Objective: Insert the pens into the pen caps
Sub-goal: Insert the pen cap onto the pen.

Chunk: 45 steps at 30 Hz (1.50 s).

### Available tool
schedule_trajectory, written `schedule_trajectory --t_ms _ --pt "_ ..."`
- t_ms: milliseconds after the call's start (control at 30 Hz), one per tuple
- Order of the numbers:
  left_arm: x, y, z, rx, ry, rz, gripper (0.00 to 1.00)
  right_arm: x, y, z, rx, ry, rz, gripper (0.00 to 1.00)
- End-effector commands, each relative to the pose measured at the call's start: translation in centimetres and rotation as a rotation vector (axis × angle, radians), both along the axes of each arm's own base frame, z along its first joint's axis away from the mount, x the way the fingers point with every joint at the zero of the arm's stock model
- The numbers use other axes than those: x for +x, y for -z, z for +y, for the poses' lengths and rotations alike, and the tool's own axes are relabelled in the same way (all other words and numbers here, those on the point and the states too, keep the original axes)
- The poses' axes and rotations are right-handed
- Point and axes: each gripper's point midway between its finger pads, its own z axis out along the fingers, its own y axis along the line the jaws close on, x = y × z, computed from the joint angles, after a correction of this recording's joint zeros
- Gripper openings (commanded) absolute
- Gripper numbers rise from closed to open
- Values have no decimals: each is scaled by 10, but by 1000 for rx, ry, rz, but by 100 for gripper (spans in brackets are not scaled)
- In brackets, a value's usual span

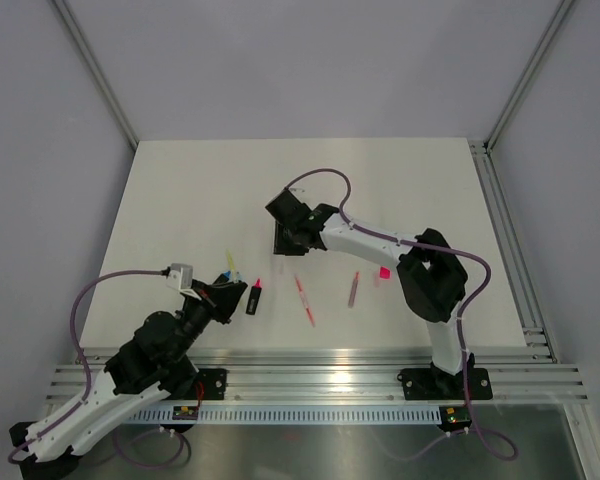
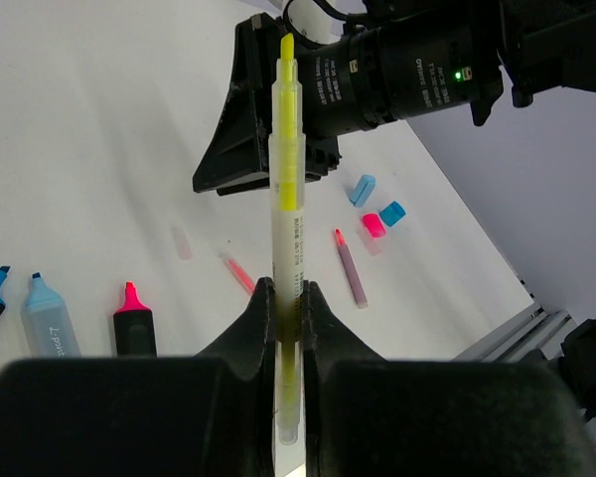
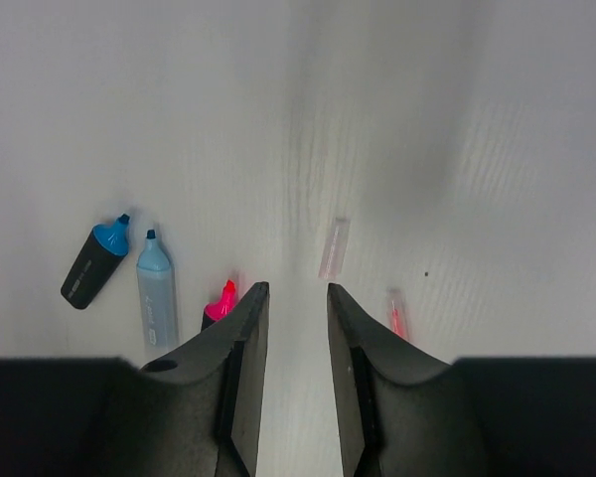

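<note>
My left gripper (image 2: 288, 298) is shut on a thin yellow pen (image 2: 288, 179), held up off the table with its tip pointing away; from above the yellow pen (image 1: 231, 263) juts beyond the left gripper (image 1: 218, 293). My right gripper (image 3: 296, 293) hovers open over the table with nothing between its fingers, a clear cap (image 3: 333, 248) just ahead of it. Lying on the table are a blue-tipped black marker (image 3: 97, 260), a pale-blue marker (image 3: 156, 293), a pink-tipped black marker (image 1: 254, 296), a red-pink pen (image 1: 305, 300) and a purplish pen (image 1: 353, 289). A light-blue cap (image 2: 363, 189), pink cap (image 2: 373, 225) and blue cap (image 2: 392, 213) sit together.
The right arm's wrist and camera (image 2: 377, 70) hang over the middle of the white table (image 1: 180, 190), right behind the yellow pen's tip in the left wrist view. An aluminium rail (image 1: 330, 378) runs along the near edge, and grey walls enclose the other sides.
</note>
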Motion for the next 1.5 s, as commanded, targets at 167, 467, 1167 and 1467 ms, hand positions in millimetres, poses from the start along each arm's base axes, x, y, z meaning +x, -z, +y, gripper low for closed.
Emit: schedule_trajectory --t_ms 167,467,1167,1467 --pt "-9 -35 7 -150 18 -116 0 -4 12 1 -131 50 40 36" --pt "-11 -34 5 -153 38 -117 0 -4 32 7 -170 53 78 36" --pt "-11 -33 5 -150 35 -114 0 2 68 11 -209 67 94 29" --pt "-11 -32 5 -149 32 -114 0 1 73 6 -243 60 102 27"
